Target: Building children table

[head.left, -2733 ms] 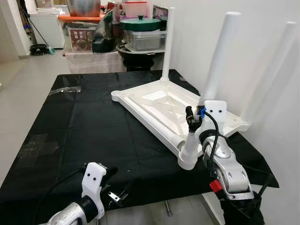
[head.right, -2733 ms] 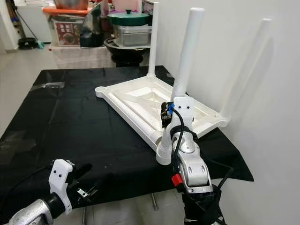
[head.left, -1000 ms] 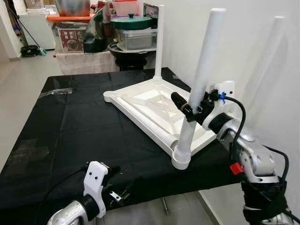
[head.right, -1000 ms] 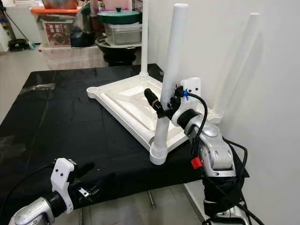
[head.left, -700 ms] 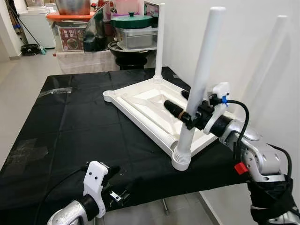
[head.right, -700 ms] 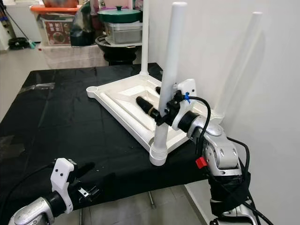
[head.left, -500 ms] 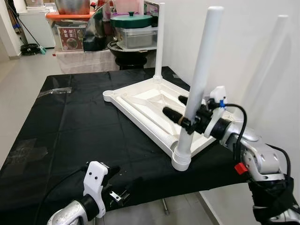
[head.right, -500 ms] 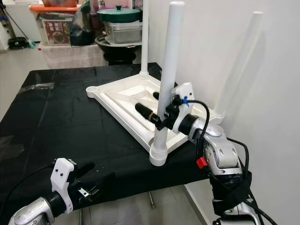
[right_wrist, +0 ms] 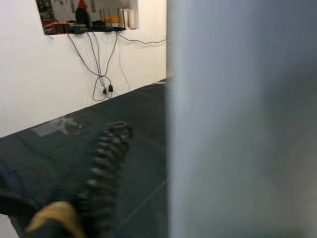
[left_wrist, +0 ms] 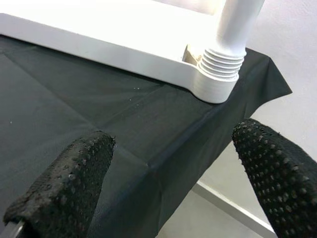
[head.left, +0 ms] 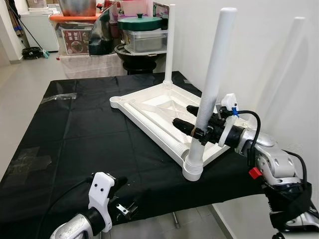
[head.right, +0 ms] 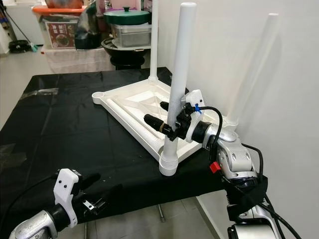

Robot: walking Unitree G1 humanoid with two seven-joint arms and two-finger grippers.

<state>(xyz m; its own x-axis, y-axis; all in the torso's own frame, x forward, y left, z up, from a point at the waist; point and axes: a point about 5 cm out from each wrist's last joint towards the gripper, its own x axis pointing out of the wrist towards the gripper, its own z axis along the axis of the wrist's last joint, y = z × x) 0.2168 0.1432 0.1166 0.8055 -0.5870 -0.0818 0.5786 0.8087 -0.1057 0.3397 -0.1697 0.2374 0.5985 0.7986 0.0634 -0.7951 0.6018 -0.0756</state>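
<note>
A white children's table top point(head.left: 149, 107) lies upside down on the black cloth point(head.left: 79, 134). Three white legs stand up from it: the near leg point(head.left: 212, 74) in its threaded socket point(head.left: 192, 167), a far leg point(head.left: 170, 45), and one by the wall point(head.left: 284, 64). The left corner socket point(head.left: 115, 100) holds no leg. My right gripper point(head.left: 182, 114) is open, its fingers straddling the near leg low down; the right wrist view has the leg point(right_wrist: 237, 119) beside one finger point(right_wrist: 106, 158), with a gap between. My left gripper point(head.left: 119, 196) hangs open above the cloth's front edge.
The white wall point(head.left: 259, 30) stands close along the right side. Behind the table are pots, a green lid point(head.left: 144, 22), a steel tray and storage boxes. Tape patches point(head.left: 67, 96) lie on the cloth's left part. The cloth's near right corner point(left_wrist: 270, 82) drops off beside the socket.
My right gripper has risen a little at the near leg and levelled out, its fingers now reaching further past it. The head camera shifted after the earliest frames. The left arm stayed put.
</note>
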